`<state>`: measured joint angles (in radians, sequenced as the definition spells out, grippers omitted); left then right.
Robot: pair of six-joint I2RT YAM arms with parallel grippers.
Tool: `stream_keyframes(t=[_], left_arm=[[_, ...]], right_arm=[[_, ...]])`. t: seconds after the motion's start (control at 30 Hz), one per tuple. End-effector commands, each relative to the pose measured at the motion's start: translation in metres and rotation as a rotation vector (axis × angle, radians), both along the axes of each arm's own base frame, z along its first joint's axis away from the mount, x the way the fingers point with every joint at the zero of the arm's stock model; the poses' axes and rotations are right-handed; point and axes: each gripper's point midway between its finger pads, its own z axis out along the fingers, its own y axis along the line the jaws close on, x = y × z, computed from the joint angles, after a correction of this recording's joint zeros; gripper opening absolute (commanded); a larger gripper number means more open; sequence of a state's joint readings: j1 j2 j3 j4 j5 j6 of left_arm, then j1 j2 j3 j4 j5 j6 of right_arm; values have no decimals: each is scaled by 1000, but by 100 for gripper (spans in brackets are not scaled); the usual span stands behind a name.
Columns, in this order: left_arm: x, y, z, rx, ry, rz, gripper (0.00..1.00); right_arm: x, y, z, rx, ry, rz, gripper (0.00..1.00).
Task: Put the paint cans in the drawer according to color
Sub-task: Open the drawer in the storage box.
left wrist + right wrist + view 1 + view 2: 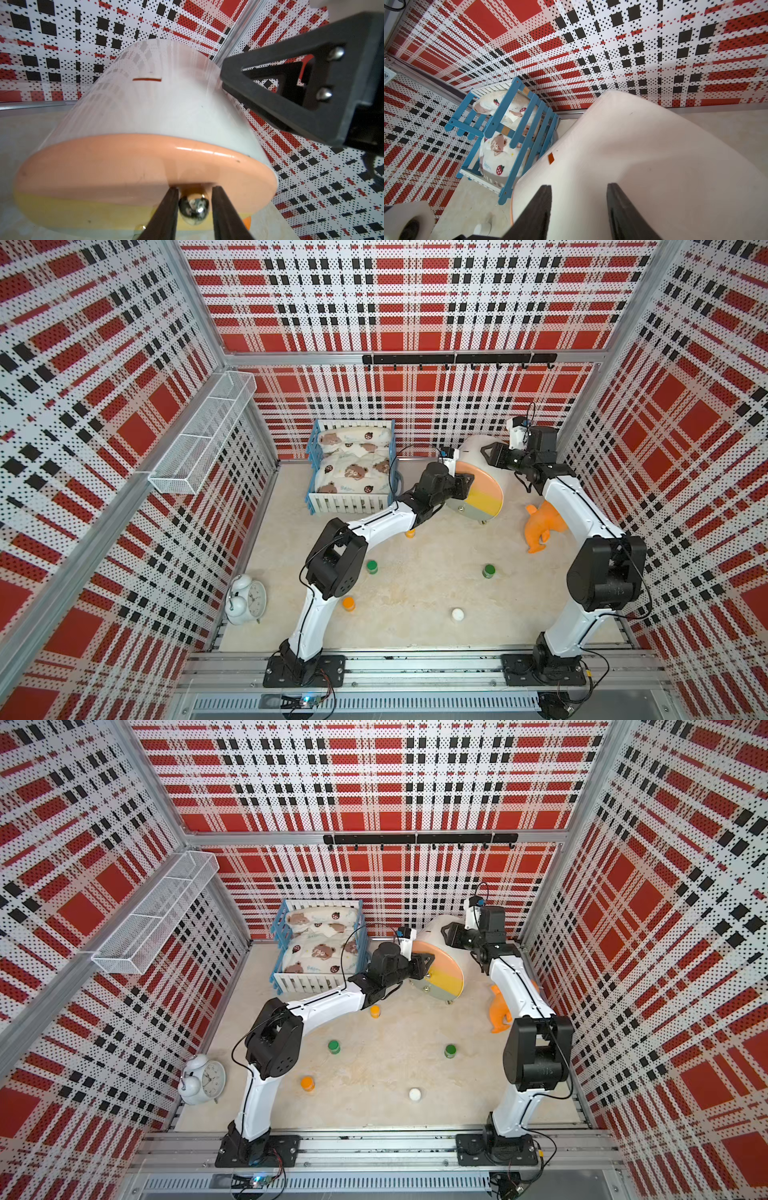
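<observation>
No can is put away yet. Five cans are seen on the table (419, 635) in both top views: a green can (372, 566), another green can (488, 571), an orange can (348, 603), a second orange can (410, 534) half hidden by the left arm, and a white can (457, 614). The sixth can is not clearly seen. All five are well apart from the drawers.

The round cabinet (155, 104) is placed at the back, and its drawers look shut. The top drawer (124, 166), the orange one, seems to be picked first. Its shiny knob (193, 209) is flanked closely by the fingers of the left gripper (195, 190). The gap is narrow, but whether the knob is squeezed tight cannot be told. The right gripper (579, 186) is set against the white side of the cabinet, partly open, with nothing held, likely so the cabinet is kept steady.

Left to do: the drawer is to be pulled out, and every can is to be sorted by colour.
</observation>
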<state>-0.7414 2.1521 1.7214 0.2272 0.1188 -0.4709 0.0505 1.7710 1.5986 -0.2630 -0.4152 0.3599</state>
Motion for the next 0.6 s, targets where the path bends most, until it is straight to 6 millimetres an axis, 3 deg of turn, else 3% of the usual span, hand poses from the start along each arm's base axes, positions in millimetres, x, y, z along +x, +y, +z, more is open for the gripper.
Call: stream_keyframes(t=[0.0, 0.57], left_arm=[[6, -5, -1, -12, -10, 12, 33], [8, -7, -12, 6, 12, 26, 30]], right_arm=[[5, 4, 12, -6, -41, 13, 50], [5, 4, 5, -15, -29, 16, 48]])
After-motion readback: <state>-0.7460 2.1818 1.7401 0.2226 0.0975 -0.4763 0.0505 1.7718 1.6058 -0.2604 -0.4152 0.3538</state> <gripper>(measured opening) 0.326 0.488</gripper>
